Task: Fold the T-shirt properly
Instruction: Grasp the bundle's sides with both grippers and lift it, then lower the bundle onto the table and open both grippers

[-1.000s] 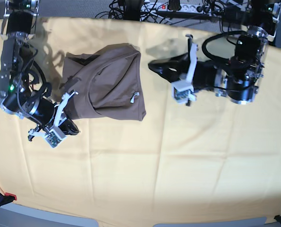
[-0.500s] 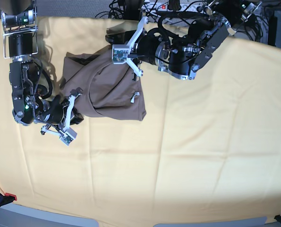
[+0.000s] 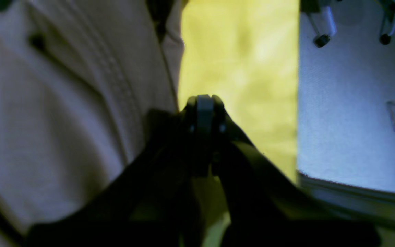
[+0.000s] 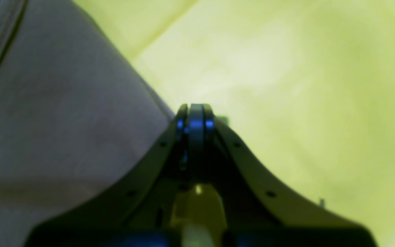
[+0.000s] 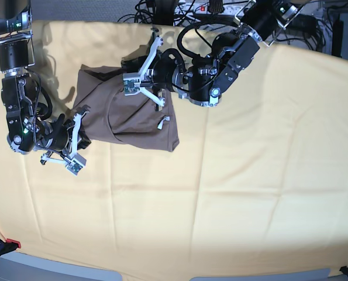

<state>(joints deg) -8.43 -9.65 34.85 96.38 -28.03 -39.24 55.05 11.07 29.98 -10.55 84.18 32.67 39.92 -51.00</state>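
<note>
My left gripper [image 5: 143, 83] hangs over the upper part of the T-shirt [image 5: 130, 111], the arm stretched in from the far side of the table. In the left wrist view its fingers [image 3: 204, 113] are pressed together with no gap, and I see no fabric pinched between them; the tips sit right at the shirt's stitched edge [image 3: 122, 103], with the yellow cloth [image 3: 238, 68] beyond and the grey floor [image 3: 351, 103] past the cloth's border. My right gripper [image 5: 74, 137] sits at the shirt's near-left corner. In the right wrist view its fingers [image 4: 195, 120] are likewise closed tight, tips just beside the shirt's edge [image 4: 63, 113], over bare yellow cloth [image 4: 286, 85]; whether they touch the fabric I cannot tell. The T-shirt lies crumpled and partly folded on the yellow cloth toward the far left of the table, a small white label [image 5: 164, 121] showing near its right side. A tangle of cables [image 5: 174, 9] lies behind the table.
</note>
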